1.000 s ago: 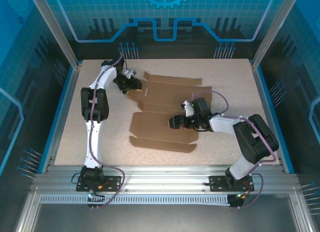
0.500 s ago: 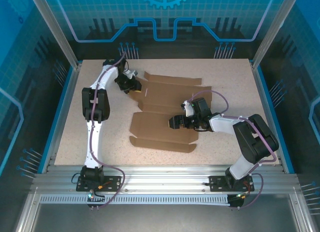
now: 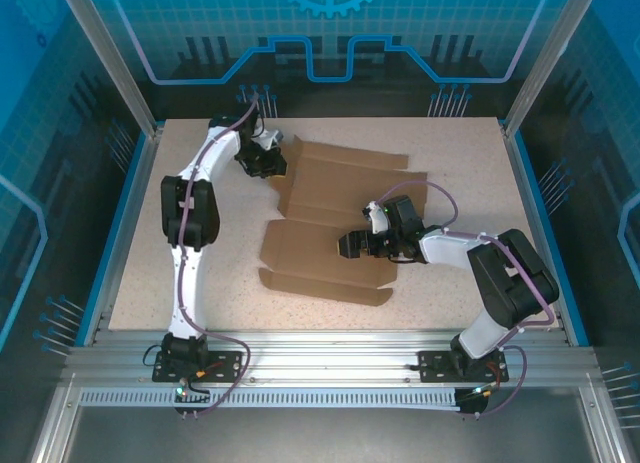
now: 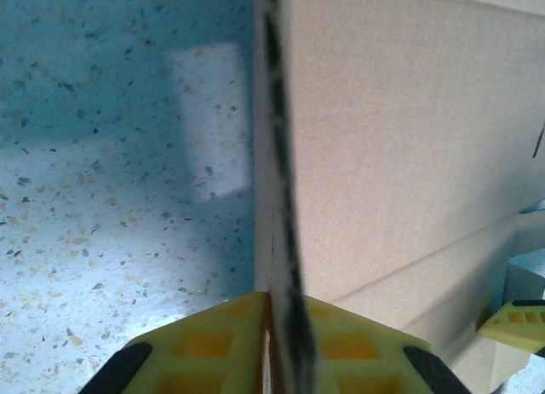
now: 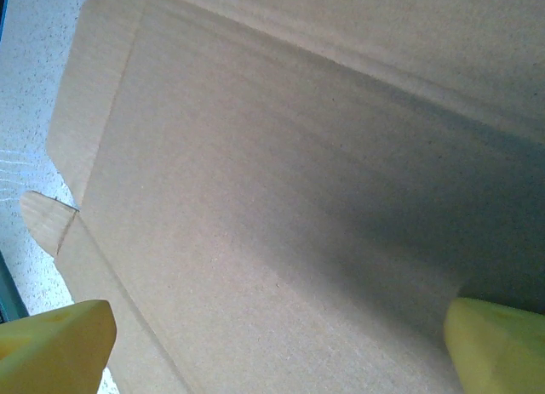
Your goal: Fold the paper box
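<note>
Moved: left gripper [image 3: 268, 164], now clenched on the ten-o'clock flap edge of the paper box [image 3: 330, 198], tilting that flap up off the table [image 3: 200, 283]; first fold apparently begun. Box: mid-table. Right gripper [image 3: 350, 245]: spread wide over the centre panel.

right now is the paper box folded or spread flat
The paper box lies mostly flat; only its far-left flap stands raised, pinched by the left gripper.

Speckled beige tabletop [image 3: 450, 163], blue-lit transparent enclosure walls [image 3: 330, 33], aluminium rails [image 3: 320, 358] at near edge
</note>
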You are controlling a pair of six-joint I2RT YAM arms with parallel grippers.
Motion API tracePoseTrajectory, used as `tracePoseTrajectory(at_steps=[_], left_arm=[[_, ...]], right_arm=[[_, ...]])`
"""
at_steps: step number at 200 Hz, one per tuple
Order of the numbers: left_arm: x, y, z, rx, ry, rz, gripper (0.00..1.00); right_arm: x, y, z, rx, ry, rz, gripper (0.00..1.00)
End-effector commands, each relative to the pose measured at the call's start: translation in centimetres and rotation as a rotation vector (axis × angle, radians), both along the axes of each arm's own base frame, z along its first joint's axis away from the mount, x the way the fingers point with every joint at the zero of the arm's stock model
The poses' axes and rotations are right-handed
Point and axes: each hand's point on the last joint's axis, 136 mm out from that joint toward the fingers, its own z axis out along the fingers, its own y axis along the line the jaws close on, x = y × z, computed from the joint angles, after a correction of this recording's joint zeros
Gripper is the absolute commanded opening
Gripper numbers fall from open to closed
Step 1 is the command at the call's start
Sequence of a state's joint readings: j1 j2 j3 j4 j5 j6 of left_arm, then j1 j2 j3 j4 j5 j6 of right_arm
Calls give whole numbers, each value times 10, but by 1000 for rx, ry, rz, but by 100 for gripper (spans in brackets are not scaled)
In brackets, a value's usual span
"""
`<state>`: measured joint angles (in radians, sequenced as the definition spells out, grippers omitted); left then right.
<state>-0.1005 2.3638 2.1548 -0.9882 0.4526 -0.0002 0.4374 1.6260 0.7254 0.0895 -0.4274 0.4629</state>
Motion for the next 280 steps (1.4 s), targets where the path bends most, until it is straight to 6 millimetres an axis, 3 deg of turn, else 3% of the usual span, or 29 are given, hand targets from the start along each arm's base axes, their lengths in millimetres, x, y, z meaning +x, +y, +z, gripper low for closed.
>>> tracePoseTrajectory(at_steps=[1,74,139,200,280], left_arm=[[3,-3,29,-28,-89,3,13],[0,-11,52,-83,-232,52,9],[-7,-9,63,-127,-358,115,8],[-19,-12,62,-158,-444,143,9],[-39,-15,54,-141,-496,144,10]], right_arm=[[-15,-12,-12,-34,71,-11,100],[-15,-9,20,-17,6,30,99],[-41,0,35,-35,-20,102,92],[-71,8,8,-129,32,122,69],[-63,15,-11,-171,56,53,47]])
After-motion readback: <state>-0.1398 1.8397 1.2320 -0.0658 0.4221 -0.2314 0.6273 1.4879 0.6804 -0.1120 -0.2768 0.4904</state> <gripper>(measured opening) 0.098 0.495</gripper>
